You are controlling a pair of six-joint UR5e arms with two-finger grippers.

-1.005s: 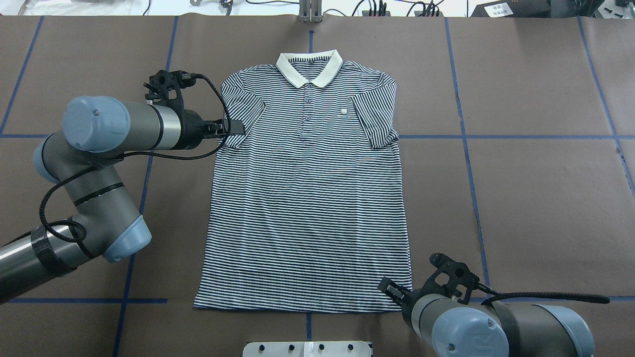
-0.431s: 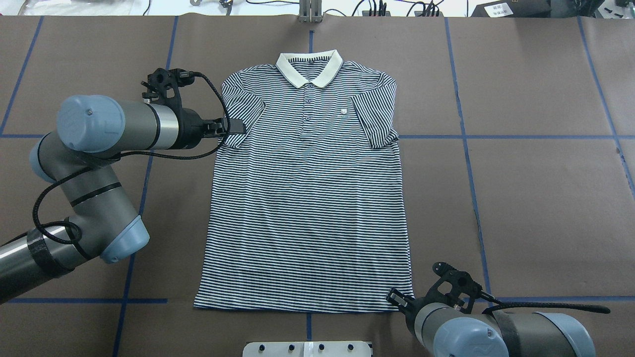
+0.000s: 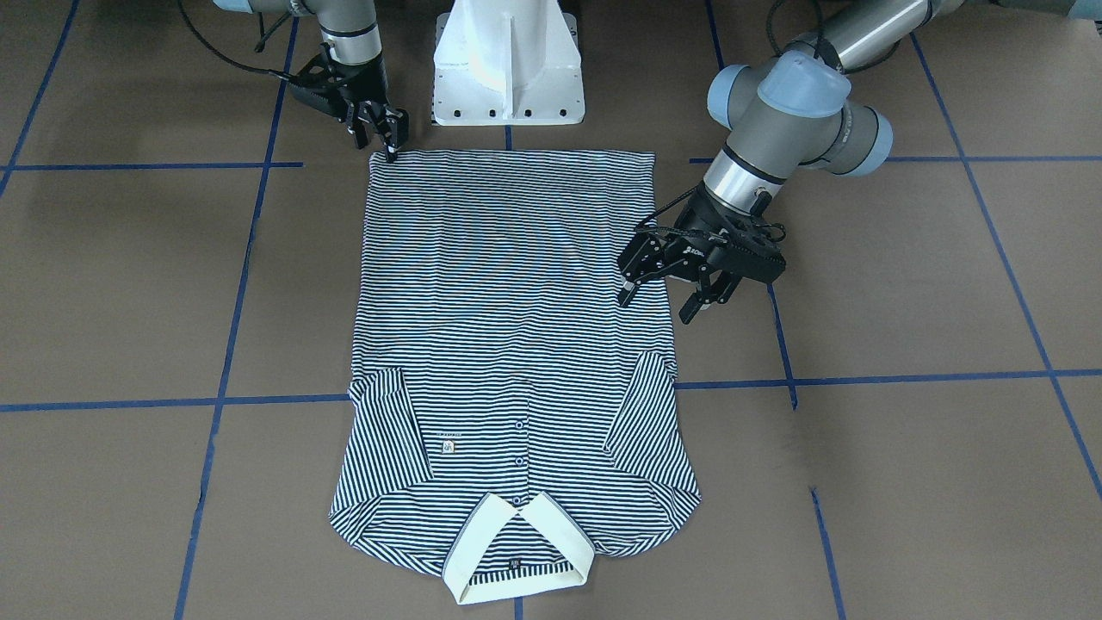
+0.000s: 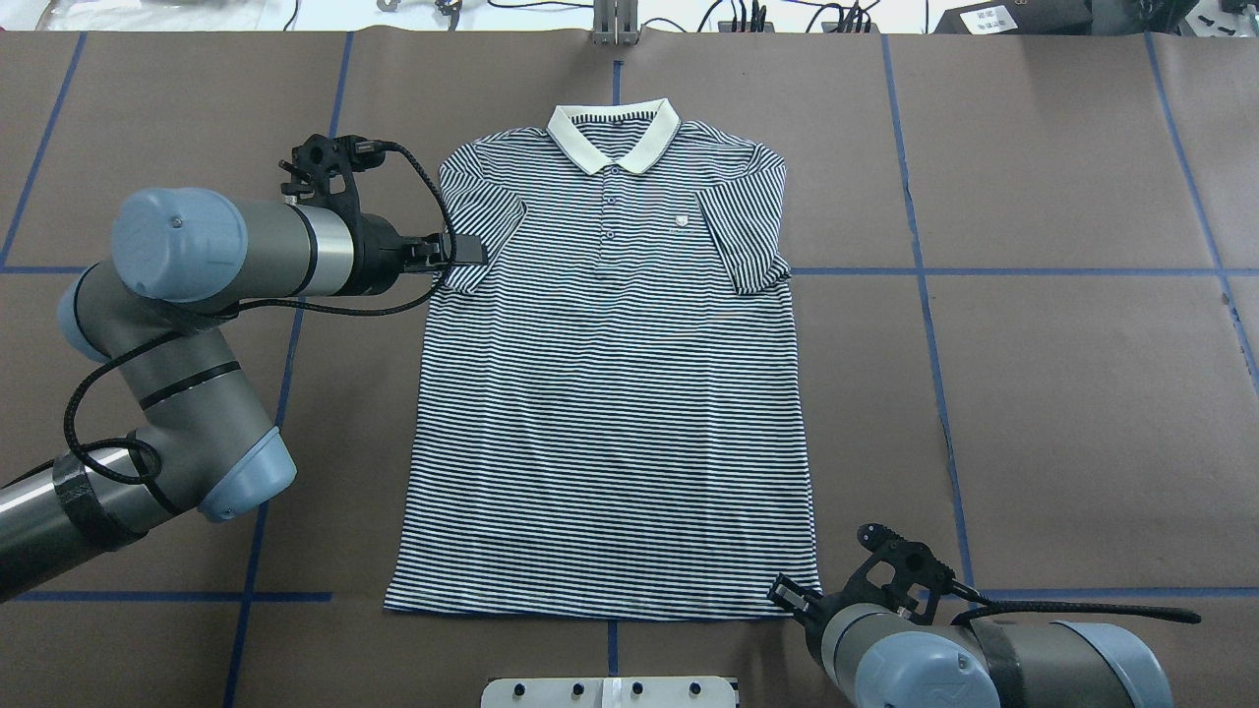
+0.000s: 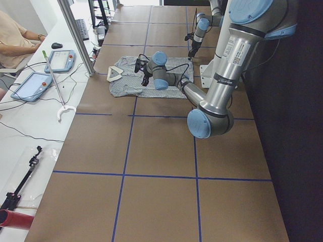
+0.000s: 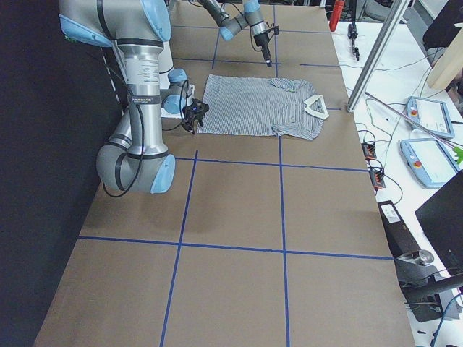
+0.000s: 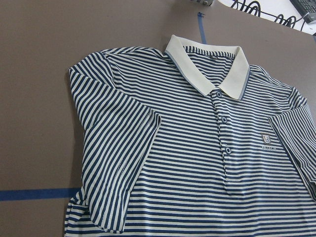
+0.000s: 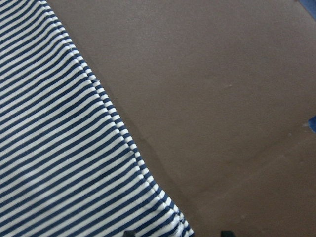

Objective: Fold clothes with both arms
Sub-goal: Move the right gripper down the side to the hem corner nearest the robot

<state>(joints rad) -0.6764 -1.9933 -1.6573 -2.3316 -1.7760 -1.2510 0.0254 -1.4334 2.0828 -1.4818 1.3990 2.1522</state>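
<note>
The striped polo shirt (image 4: 610, 413) lies flat and face up, its cream collar (image 4: 613, 138) at the far side and both sleeves folded onto the body. My left gripper (image 3: 656, 306) hovers open at the shirt's side edge just below the sleeve (image 3: 641, 413); from overhead that gripper (image 4: 472, 254) sits over the sleeve's cuff. My right gripper (image 3: 389, 146) is closing at the hem corner (image 3: 376, 157) nearest the base. In the right wrist view its fingertips (image 8: 129, 233) straddle the hem edge (image 8: 113, 118). The left wrist view shows the shirt (image 7: 197, 163) on the brown table cover.
The white pedestal base (image 3: 508, 65) stands just behind the hem. Blue tape lines (image 4: 925, 295) cross the brown table cover. Cables and plugs (image 4: 748, 20) line the far edge. A seated person (image 5: 15, 35) and two pendants (image 5: 60, 60) are beyond the table's far side.
My right gripper has drawn back a little toward the base along the hem corner. The left arm's elbow shifted slightly outward; its gripper stays by the sleeve. The shirt has not moved.
</note>
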